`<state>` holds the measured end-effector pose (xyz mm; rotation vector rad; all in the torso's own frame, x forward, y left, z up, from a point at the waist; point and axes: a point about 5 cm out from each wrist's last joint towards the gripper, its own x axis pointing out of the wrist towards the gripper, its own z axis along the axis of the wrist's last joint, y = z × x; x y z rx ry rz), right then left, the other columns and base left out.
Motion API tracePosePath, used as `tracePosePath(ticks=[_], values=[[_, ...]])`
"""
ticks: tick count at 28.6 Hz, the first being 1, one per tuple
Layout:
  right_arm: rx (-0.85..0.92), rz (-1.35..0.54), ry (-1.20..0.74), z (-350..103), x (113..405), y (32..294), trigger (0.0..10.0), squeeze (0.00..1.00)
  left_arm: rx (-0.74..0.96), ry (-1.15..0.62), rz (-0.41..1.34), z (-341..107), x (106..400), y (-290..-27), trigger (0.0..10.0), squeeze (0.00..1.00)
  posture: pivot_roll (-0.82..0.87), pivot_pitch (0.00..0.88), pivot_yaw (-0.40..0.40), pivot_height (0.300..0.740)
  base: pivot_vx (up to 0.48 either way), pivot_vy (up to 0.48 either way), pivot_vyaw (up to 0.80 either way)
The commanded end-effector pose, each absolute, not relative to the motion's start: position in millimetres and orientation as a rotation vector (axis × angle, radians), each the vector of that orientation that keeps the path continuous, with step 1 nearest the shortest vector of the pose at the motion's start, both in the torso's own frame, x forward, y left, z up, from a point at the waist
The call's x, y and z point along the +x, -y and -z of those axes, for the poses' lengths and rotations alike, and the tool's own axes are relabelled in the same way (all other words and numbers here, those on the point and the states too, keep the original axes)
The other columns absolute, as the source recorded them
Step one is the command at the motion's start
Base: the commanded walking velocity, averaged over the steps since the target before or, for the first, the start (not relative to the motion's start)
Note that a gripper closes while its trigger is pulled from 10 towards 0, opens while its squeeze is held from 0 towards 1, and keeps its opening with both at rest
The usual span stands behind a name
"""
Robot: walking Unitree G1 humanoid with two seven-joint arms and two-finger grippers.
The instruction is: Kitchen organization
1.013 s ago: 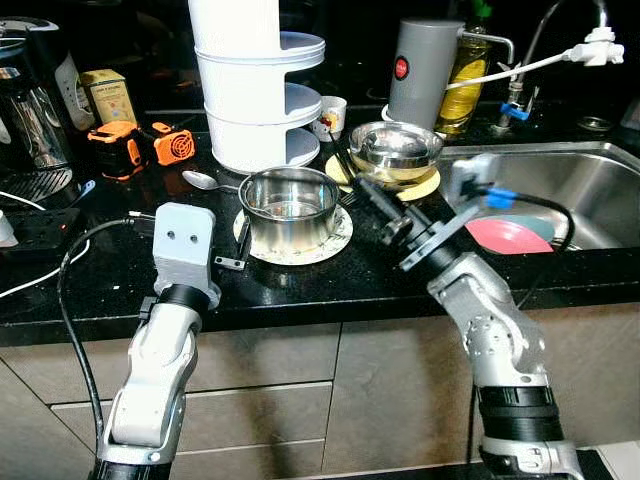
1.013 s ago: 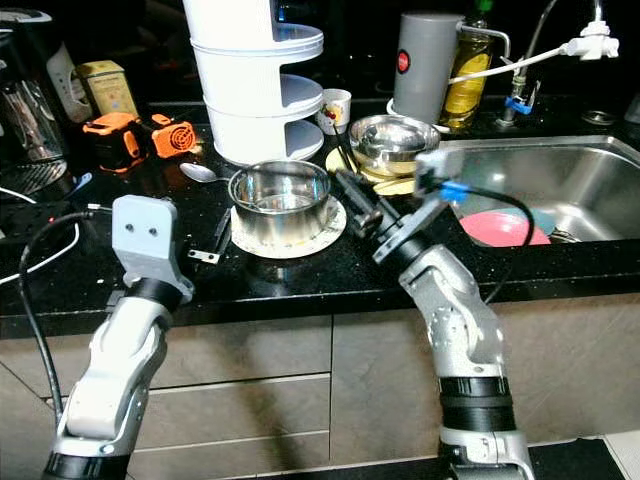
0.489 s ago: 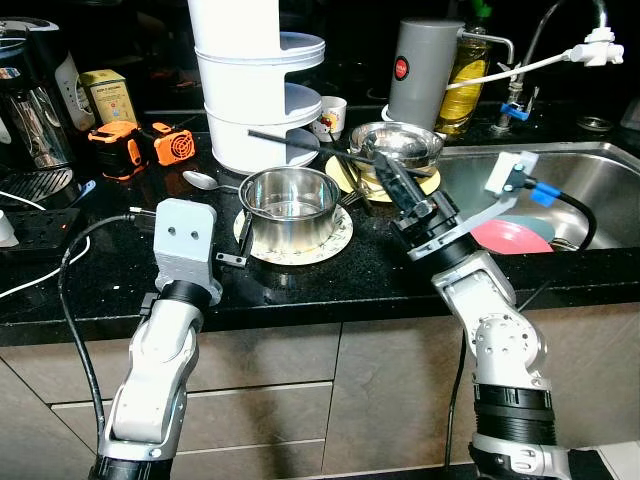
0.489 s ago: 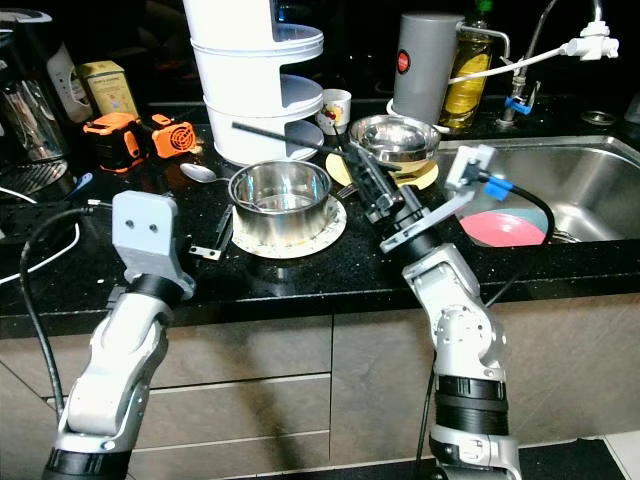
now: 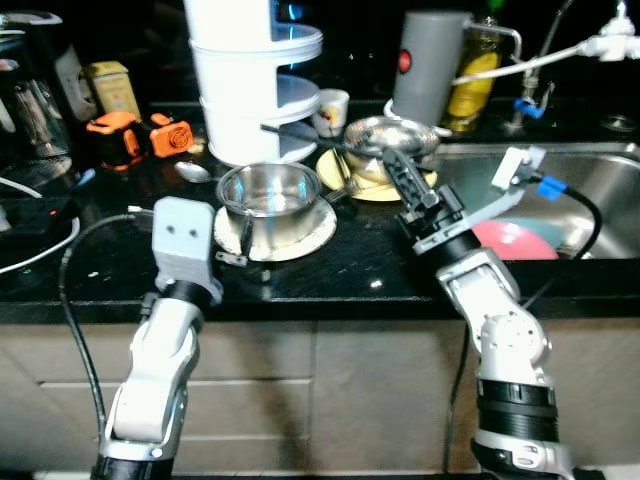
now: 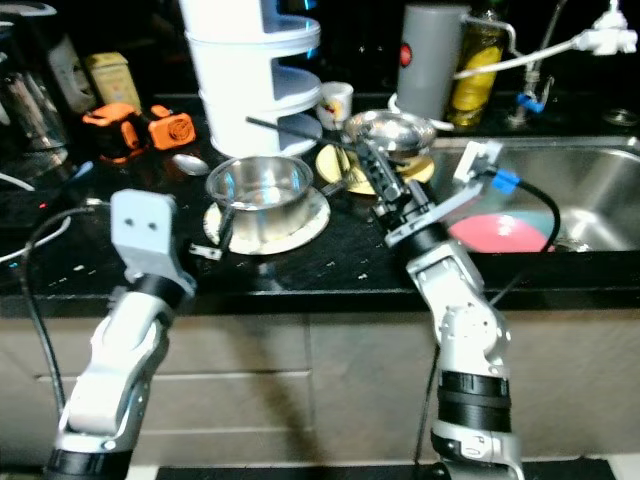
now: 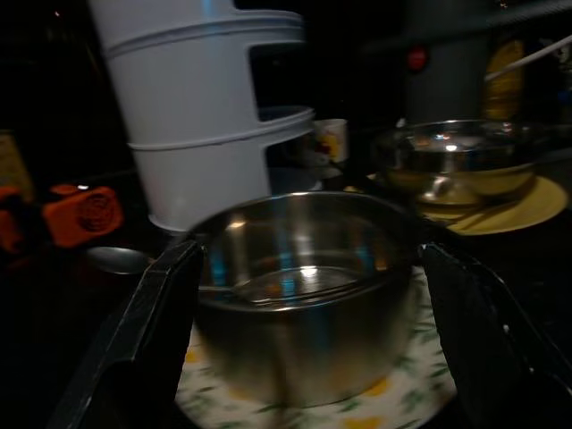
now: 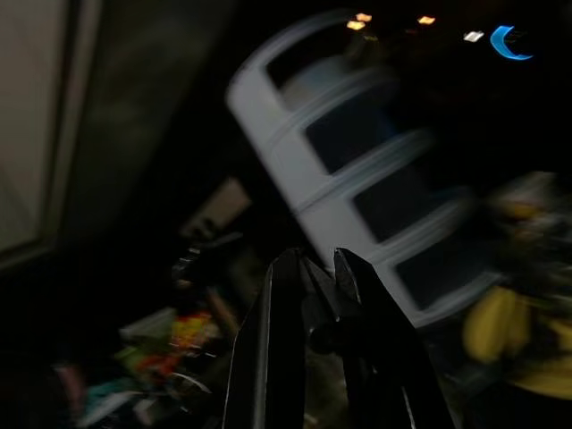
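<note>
The tidying looks barely begun, judging by how much is out on the black tabletop (image 5: 330, 275): a steel pot (image 5: 268, 195) sits on a flowered plate (image 5: 300, 238), a steel bowl (image 5: 392, 140) rests on a yellow plate (image 5: 350, 182) just beside the sink (image 5: 590, 190), a spoon (image 5: 192, 171) lies near the white tiered rack (image 5: 250, 80), and a pink plate (image 5: 515, 240) lies in the sink. The right hand (image 5: 392, 165) is raised over the yellow plate with its fingers (image 8: 268, 357) pinched together on a thin dark stick, probably a chopstick (image 5: 300, 135), which reaches out level toward the rack; one item is lifted but not yet put away. The left hand (image 7: 304, 331) waits low at the tabletop edge, fingers wide apart either side of the pot without touching it. So the pot, bowl, spoon and plates all seem left to sort
</note>
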<state>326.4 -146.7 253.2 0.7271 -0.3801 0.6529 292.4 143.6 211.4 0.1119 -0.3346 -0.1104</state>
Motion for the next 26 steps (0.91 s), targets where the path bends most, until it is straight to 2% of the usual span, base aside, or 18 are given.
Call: tracePosePath(ticks=[1, 6, 12, 15, 18, 19, 22, 26], values=[[0.687, -0.621, 0.355, -251.6, 330.7, 143.8, 10.0, 0.00, 0.117, 0.329, 0.114, -211.4, 291.8, -144.2, 10.0, 0.00, 0.05, 0.000, -0.016, 0.740, 0.000, -0.398, 0.00], [0.601, -0.586, 0.329, -251.4, 333.9, 142.5, 10.0, 0.00, 0.115, 0.328, 0.115, -211.6, 291.9, -144.1, 10.0, 0.00, 0.05, 0.000, -0.016, 0.740, 0.000, -0.401, -0.08], [0.526, -0.574, 0.303, -250.6, 336.0, 137.7, 10.0, 0.00, 0.105, 0.328, 0.115, -211.9, 292.1, -143.6, 10.0, 0.00, 0.05, 0.000, -0.016, 0.740, 0.000, -0.384, -0.80], [0.468, -0.566, 0.302, -249.6, 336.7, 135.0, 10.0, 0.00, 0.095, 0.329, 0.108, -212.4, 292.4, -143.8, 10.0, 0.00, 0.05, 0.000, -0.016, 0.740, 0.000, 0.000, 0.00], [0.274, -0.549, 0.264, -244.6, 338.9, 125.5, 10.0, 0.00, 0.065, 0.325, 0.077, -212.4, 293.5, -147.6, 10.0, 0.00, 0.05, 0.000, -0.021, 0.740, 0.000, 0.000, 0.00], [0.274, -0.549, 0.264, -244.6, 338.9, 125.5, 10.0, 0.00, 0.065, 0.325, 0.077, -212.4, 293.5, -147.6, 10.0, 0.00, 0.05, 0.000, -0.021, 0.740, 0.000, 0.000, 0.00], [0.109, -0.509, 0.217, -238.8, 344.1, 117.3, 10.0, 0.00, 0.069, 0.325, 0.074, -212.4, 293.7, -147.9, 10.0, 0.00, 0.05, 0.000, -0.023, 0.740, 0.000, 0.000, 0.00], [0.060, -0.486, 0.201, -237.2, 347.2, 114.5, 10.0, 0.00, 0.070, 0.324, 0.074, -212.2, 293.5, -147.5, 10.0, 0.00, 0.05, 0.000, -0.024, 0.740, 0.000, 0.000, 0.00]])
